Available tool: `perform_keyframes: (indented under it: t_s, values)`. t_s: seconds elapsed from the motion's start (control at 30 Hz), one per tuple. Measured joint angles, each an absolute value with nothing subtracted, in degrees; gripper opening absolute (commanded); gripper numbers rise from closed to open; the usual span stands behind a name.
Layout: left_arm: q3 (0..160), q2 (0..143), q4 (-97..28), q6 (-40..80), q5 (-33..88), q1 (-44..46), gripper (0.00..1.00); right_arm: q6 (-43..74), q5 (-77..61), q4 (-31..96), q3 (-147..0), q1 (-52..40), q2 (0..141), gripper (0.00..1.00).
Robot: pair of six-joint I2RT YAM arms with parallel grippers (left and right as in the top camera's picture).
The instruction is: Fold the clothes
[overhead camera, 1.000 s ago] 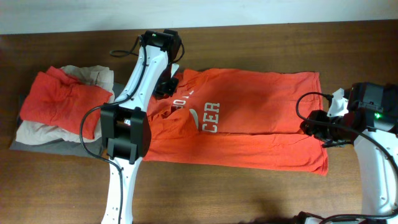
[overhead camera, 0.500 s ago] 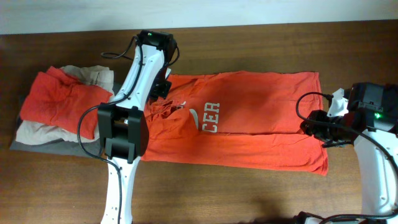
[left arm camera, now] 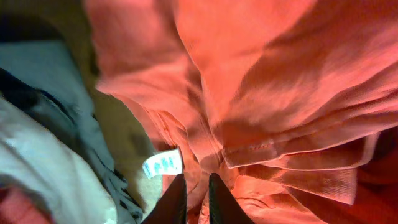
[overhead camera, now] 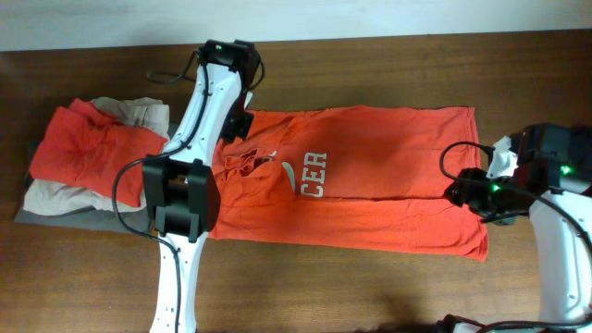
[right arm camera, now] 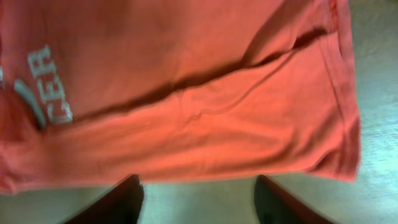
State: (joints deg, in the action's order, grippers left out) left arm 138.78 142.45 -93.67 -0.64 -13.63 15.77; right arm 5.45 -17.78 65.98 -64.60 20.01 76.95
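The left gripper (left arm camera: 194, 198) shows its two dark fingers close together with only a slim gap. Orange cloth lies right at the tips, but it cannot be told whether a fold is pinched there. Just left of the tips sits the white neck label (left arm camera: 163, 165), so this gripper is at the collar. The right gripper (right arm camera: 200, 200) stands wide with nothing between its fingers, only bare table (overhead camera: 370, 287) below them and the shirt's edge just beyond.

The orange T-shirt (overhead camera: 370, 176) lies spread across the middle of the table, collar to the left and hem to the right. The "CER" lettering (overhead camera: 314, 174) faces up. A long crease runs left to right along its near part. The collar area is bunched under the left arm, while the rest looks fairly flat. At the far left, a pile of other clothes (overhead camera: 88, 153), orange and beige, rests on a grey mat (overhead camera: 28, 211).

The step in hand appears to be spreading and squaring the shirt, before any real fold. Next, the left end likely needs smoothing. Then each gripper would need a firm pinch on a matching edge, so that one long side can be carried over evenly.
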Motion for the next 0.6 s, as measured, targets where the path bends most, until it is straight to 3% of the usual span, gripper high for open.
perform_keyframes:
  t_s: [0.2,0.27,0.6]
  values:
    - [150.4,141.6,-87.0,-8.1,0.7,16.2,0.40,7.7,-17.7,72.2,-77.0,20.0,77.0,0.79]
    - [152.8,140.7,-85.4,-9.8,3.8,17.0,0.40,9.4,-17.4,73.5,-81.2,20.0,77.1,0.98]
    - [154.0,139.6,-86.5,-12.6,7.7,18.3,0.40,12.9,-30.0,75.4,-86.1,19.3,81.5,0.97]
